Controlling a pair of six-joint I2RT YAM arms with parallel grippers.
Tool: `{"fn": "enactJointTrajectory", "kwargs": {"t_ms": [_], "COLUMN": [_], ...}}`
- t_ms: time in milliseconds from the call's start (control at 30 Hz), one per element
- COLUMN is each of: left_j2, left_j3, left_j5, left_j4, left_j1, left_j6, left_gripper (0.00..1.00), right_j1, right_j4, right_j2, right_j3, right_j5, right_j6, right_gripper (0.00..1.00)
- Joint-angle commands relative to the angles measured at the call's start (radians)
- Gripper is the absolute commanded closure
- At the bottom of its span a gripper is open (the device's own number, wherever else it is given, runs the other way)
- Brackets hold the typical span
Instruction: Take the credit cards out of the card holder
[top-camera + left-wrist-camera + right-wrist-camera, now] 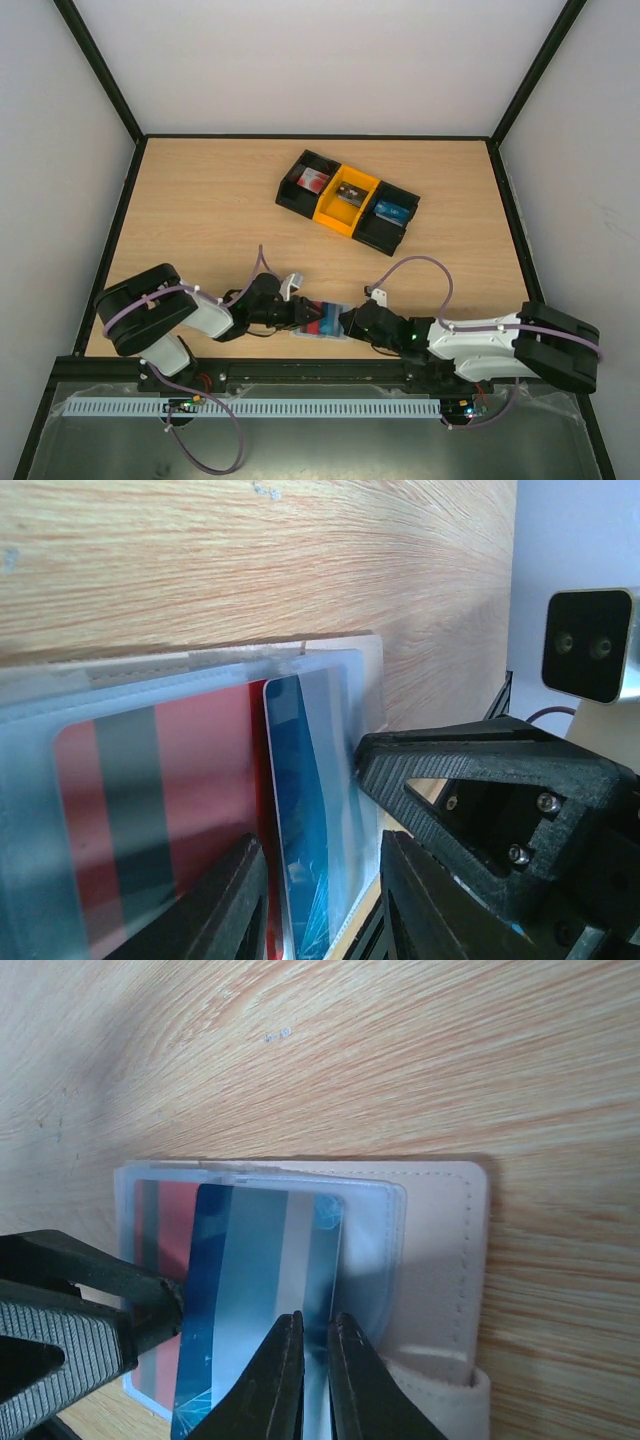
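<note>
I am looking down the right gripper first: its two fingers are sitting almost closed, with only a sliver of gap, and they are pinching the near right edge of the blue card. That card is lying slanted across the card holder, and its near end is reaching past the holder's near edge toward the camera. I cannot tell whether its far end is tucked into a pocket or resting on top.

The left gripper is standing partly open. Its fingers are well apart and are straddling the near end of the blue card, and I am not seeing them clamp anything. From the right wrist, one of its fingers is reaching in from the left and touching the blue card's left edge, just over the red card.

The red card, with its dark stripe, is lying flat inside the translucent sleeve, partly under the blue one. The sleeve is resting on a cream stitched cover that is showing past its right side.

From above, the holder is lying on the table near its front edge, between the two grippers. The black-and-yellow tray is sitting well apart, toward the far middle.
</note>
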Motion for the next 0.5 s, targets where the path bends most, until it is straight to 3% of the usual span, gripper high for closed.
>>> {"fn": "enactJointTrajectory", "kwargs": {"t_ms": [0, 233, 467], "left_j2": [0.023, 0.036, 0.018], "left_j3": [0.011, 0.017, 0.007], "left_j5": [0.001, 0.001, 0.001], "left_j4": [0.029, 0.041, 0.044], "left_j1": [-0.011, -0.014, -0.010], "left_j6": [-0.014, -0.024, -0.024], "left_gripper": [0.65, 0.67, 0.97], "right_j1": [0.003, 0.003, 0.003], "right_j4": [0.053, 0.097, 0.091], "right_j2": [0.077, 0.123, 0.124], "right_j3": [-0.043, -0.058, -0.061], "right_j5": [-0.052, -0.060, -0.049], "right_j6": [0.020, 0.020, 0.020], "right_gripper": [0.91, 0.93, 0.93]}}
